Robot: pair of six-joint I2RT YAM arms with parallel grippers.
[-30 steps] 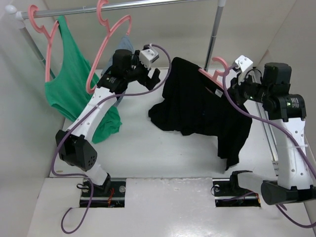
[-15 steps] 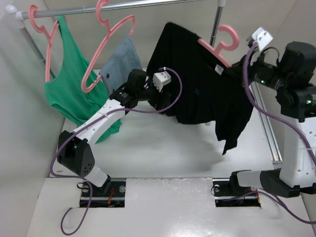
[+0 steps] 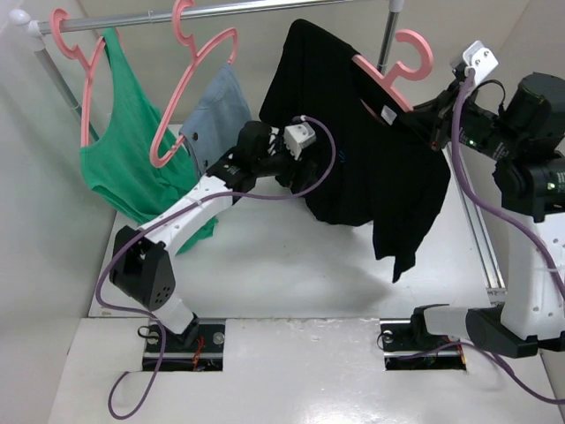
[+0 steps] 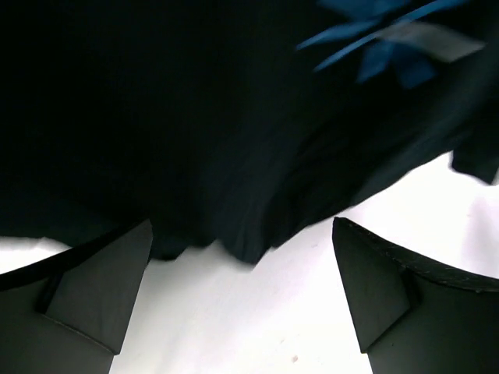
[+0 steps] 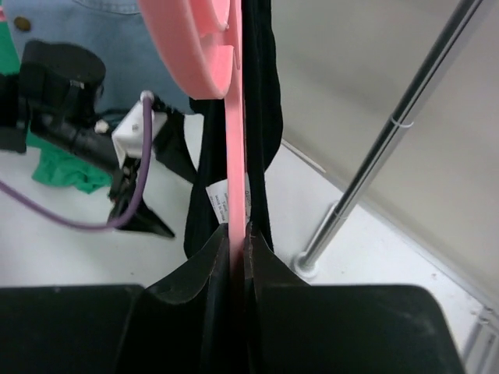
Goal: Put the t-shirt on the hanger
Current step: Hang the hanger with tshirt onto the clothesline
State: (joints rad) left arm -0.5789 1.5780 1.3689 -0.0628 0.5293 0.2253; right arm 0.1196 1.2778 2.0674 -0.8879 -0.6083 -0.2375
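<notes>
Having risen off the tabletop [image 3: 265, 265], the t-shirt [image 3: 371, 168] hangs nearly seated on the hanger [image 3: 371, 71] the right gripper [image 5: 238, 238] clamps; the left gripper [image 4: 242, 226] waits wide open, empty.

t-shirt [image 3: 353, 150] on hanger [image 3: 375, 75], right of centre above table [image 3: 265, 265], tank top [image 3: 124, 150] and smaller garment [image 3: 216, 110] on rail [image 3: 221, 11] to its left

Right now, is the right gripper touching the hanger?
Touching. The right wrist view shows the right gripper shut on the hanger: its pink bar runs down between the closed jaws with no gap on either side.
</notes>
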